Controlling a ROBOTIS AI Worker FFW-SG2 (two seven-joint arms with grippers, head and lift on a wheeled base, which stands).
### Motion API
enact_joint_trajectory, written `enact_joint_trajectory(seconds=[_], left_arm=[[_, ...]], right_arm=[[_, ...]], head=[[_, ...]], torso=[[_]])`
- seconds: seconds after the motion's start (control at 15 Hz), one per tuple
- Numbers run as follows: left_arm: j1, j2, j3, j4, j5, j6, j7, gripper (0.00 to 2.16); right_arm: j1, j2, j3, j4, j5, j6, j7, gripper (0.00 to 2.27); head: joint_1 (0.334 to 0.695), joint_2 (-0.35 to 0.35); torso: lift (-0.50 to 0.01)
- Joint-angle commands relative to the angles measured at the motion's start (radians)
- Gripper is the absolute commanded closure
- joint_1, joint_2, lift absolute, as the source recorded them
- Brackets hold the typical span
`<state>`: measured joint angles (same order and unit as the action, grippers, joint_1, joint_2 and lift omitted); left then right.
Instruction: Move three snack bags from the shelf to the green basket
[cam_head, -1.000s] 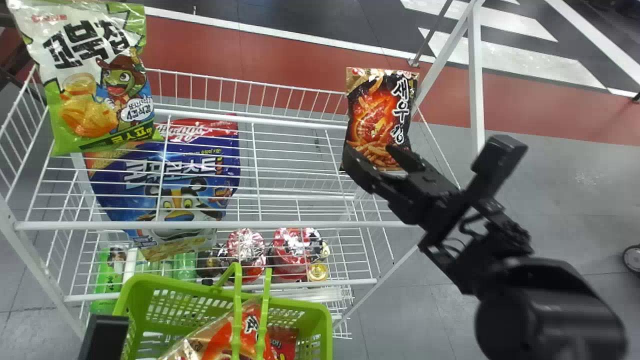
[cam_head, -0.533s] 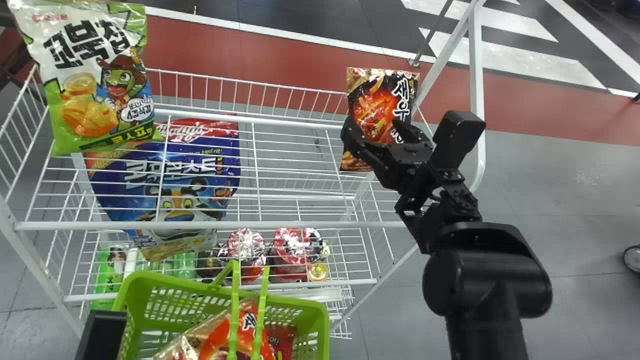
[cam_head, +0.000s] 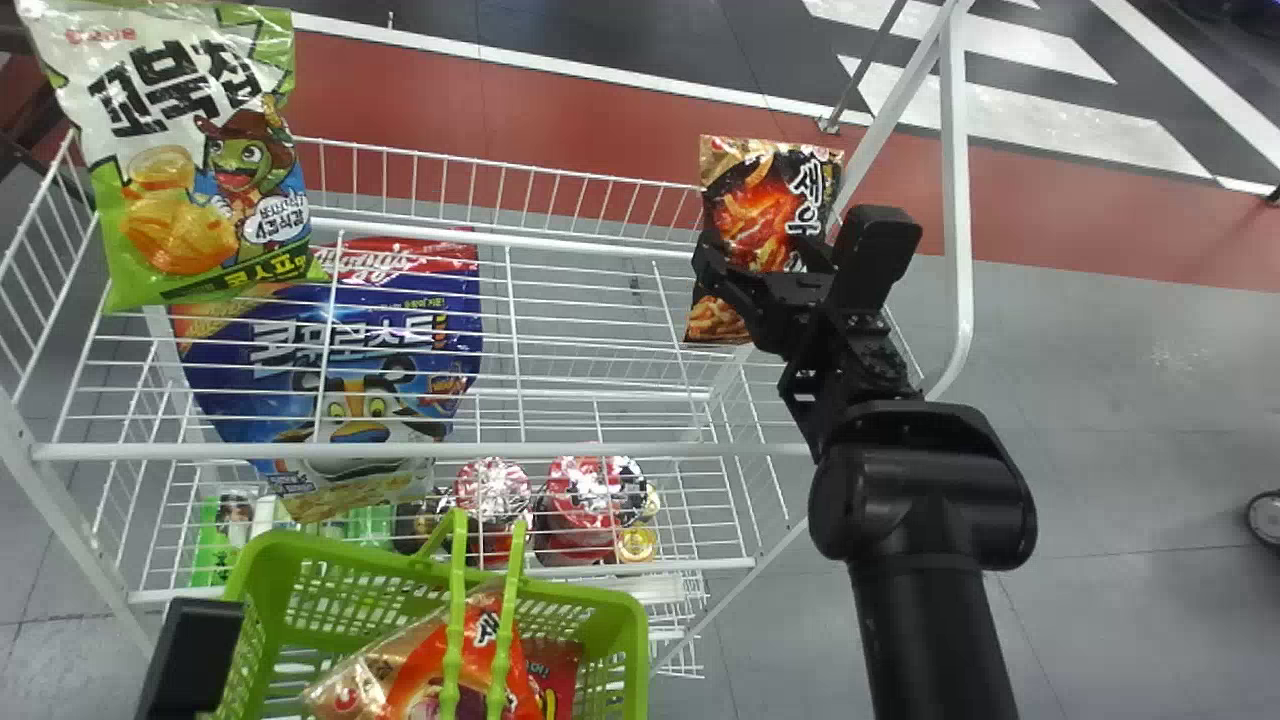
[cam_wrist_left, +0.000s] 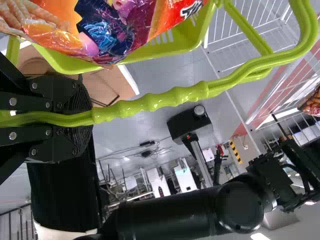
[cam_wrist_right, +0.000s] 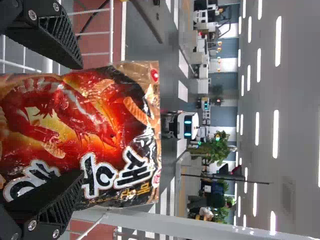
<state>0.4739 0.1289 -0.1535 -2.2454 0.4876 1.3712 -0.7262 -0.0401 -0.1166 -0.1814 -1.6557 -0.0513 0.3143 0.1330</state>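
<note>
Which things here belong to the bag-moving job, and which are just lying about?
In the job:
Black bag, between the open right gripper's fingers
Basket, its handle held by the left gripper
Orange bag and red bag, in the basket
Shelf

Lying about:
Green bag and blue bag, probably spare
Red packages and green bottle, lower down

Ceiling lights glow above a red-banded grey floor.

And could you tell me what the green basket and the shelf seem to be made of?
The green basket looks like glossy moulded plastic, judging by its slotted wall and highlights; the shelf is probably white-coated metal, given its thin, straight rods.
</note>
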Motion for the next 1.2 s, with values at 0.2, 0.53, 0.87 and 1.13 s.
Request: enact_joint_trajectory(seconds=[0.2, 0.53, 0.87, 1.13], left_arm=[[-0.017, 0.0, -0.004, 0.02, 0.006, -0.001, 0.005, 2.06], [-0.012, 0.0, 0.003, 0.013, 0.008, 0.003, 0.005, 2.06], [-0.014, 0.0, 0.014, 0.012, 0.011, 0.003, 0.005, 2.06], [-0.02, -0.005, 0.022, 0.013, 0.013, 0.003, 0.007, 2.06]], right_arm=[[0.043, -0.006, 0.008, -0.042, -0.001, -0.002, 0.027, 2.25], [0.134, 0.002, 0.025, -0.211, -0.008, -0.017, 0.02, 2.25], [0.338, -0.002, 0.039, -0.579, -0.055, 0.124, 0.051, 2.25], [0.457, -0.002, -0.015, -0.839, -0.182, 0.575, 0.094, 2.25]], head=[[0.695, -0.35], [0.695, -0.35], [0.695, -0.35], [0.695, -0.35]], torso=[[-0.049], [-0.049], [-0.049], [-0.049]])
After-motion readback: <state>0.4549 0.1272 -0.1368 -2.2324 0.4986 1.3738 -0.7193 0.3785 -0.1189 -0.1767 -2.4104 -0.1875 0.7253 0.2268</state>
